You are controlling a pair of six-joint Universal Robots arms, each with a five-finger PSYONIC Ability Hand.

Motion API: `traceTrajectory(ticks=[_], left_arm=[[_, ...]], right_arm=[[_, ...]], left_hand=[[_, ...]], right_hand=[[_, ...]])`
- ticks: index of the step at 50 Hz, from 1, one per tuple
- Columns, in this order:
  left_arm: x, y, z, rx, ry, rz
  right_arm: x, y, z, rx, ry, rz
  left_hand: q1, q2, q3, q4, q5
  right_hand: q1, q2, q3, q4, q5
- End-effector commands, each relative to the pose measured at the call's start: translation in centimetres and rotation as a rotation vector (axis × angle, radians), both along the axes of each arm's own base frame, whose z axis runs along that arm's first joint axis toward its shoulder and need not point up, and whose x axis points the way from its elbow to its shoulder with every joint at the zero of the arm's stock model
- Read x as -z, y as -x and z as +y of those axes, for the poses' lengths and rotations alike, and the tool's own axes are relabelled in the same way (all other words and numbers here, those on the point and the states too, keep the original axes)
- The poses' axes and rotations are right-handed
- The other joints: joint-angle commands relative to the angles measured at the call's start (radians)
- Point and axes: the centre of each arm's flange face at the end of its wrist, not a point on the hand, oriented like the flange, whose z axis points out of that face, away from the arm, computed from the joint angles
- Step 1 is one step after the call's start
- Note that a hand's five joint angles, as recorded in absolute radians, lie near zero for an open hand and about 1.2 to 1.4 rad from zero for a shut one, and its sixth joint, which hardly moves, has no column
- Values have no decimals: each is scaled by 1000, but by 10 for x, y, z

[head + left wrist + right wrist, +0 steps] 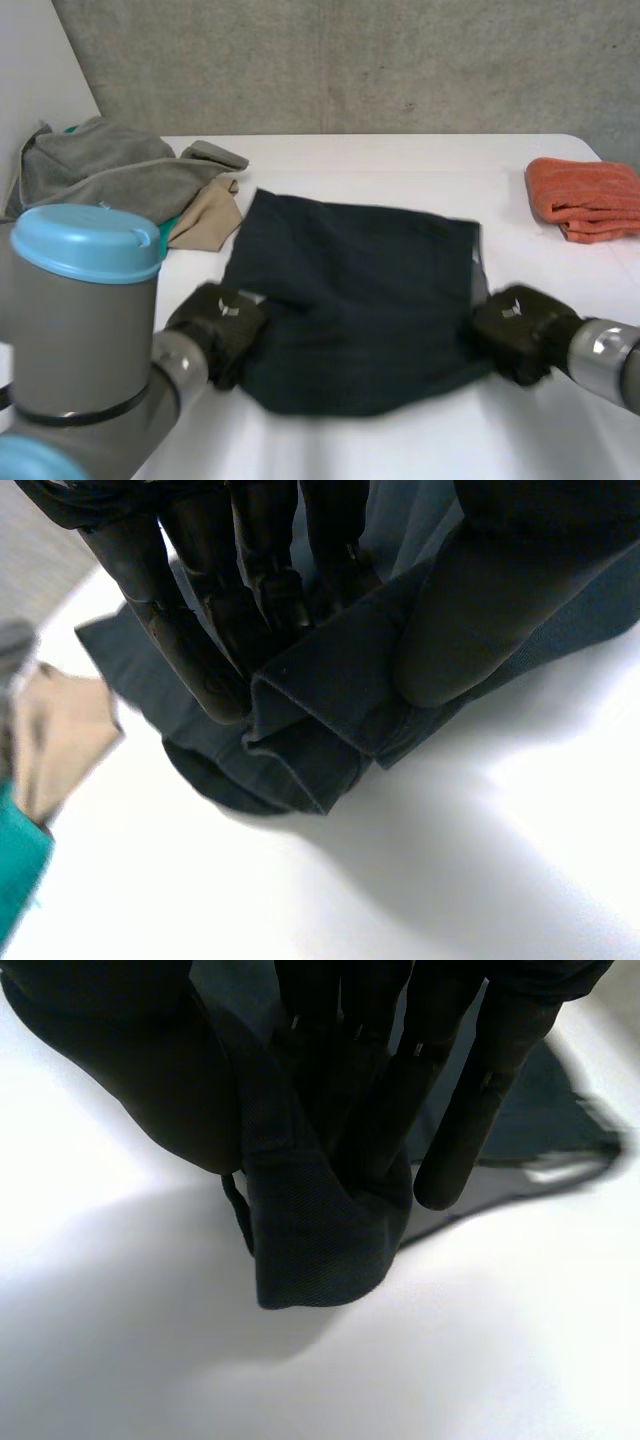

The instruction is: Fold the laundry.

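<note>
My left hand [215, 325] & right hand [520, 330] each pinch dark cloth [360, 300] side edges, fingers [190, 650] vs thumb; fold barely begun, I'd say; grey pile [100, 170] unfolded; orange towel [585, 198] done.

This looks like a robotics lab. A plain white table [400, 160] stands against a bare grey concrete wall [350, 60], and a grey robot arm [85, 330] with a light-blue cap reaches over it. Laundry lies on the table: a spread dark blue garment [360, 300], a folded orange towel [585, 198] and a heap of grey cloths [100, 170].
</note>
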Motion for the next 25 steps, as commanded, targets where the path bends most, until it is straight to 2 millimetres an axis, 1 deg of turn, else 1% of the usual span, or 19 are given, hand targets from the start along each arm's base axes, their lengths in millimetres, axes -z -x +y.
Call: traceTrajectory(ticks=[1,2,3,5,6,7,8,10,11,14,15,18,19,21,22,23,25], left_arm=[[5,-17,38,87,-201,-195],[6,-15,36,86,-195,-190],[5,-11,27,74,-166,-170],[2,-7,15,57,-123,-144],[-1,-4,9,48,-100,-129],[-8,2,-3,35,-53,-90],[-12,5,-9,28,-30,-71],[-21,12,-23,16,19,-31],[-29,20,-38,3,71,9],[-40,31,-61,-14,142,75],[-45,39,-76,-24,194,105],[-45,51,-99,-38,245,139],[-42,59,-114,-45,275,155],[-39,66,-129,-54,302,162],[-36,69,-136,-58,314,163],[-31,75,-151,-67,338,163],[-25,81,-163,-71,360,166]], right_arm=[[-24,12,26,-199,-226,130],[-24,11,24,-195,-223,127],[-25,9,22,-186,-219,120],[-29,2,11,-141,-182,79],[-31,0,6,-116,-167,58],[-33,-2,1,-89,-153,33],[-38,-6,-10,-29,-114,-27],[-42,-9,-22,20,-80,-82],[-44,-11,-34,70,-52,-134],[-45,-14,-52,140,-11,-194],[-43,-16,-62,181,17,-219],[-41,-21,-76,225,78,-228],[-37,-23,-86,250,124,-218],[-32,-25,-98,271,178,-204],[-29,-26,-104,281,203,-195],[-21,-30,-113,294,243,-174],[-13,-35,-121,295,286,-153]], left_hand=[[280,205,213,207,246],[280,205,213,207,246],[280,205,213,207,246],[280,205,213,207,246],[280,205,213,207,246],[280,205,213,207,246],[280,205,213,207,246],[280,205,213,207,246],[280,205,213,207,246],[280,205,213,207,246],[280,205,213,207,246],[280,205,213,207,246],[280,205,213,207,246],[280,205,213,207,246],[280,205,213,207,246],[280,205,213,207,246],[280,205,213,207,246]], right_hand=[[301,227,219,204,257],[301,227,219,204,257],[301,227,219,204,257],[301,227,219,204,257],[301,227,219,204,257],[301,227,219,204,257],[301,227,219,204,257],[301,227,219,204,257],[301,227,219,204,257],[301,227,219,204,257],[301,227,219,204,257],[301,227,219,204,257],[301,227,219,204,257],[301,227,219,204,257],[301,227,219,204,257],[301,227,219,204,257],[301,227,219,204,257]])
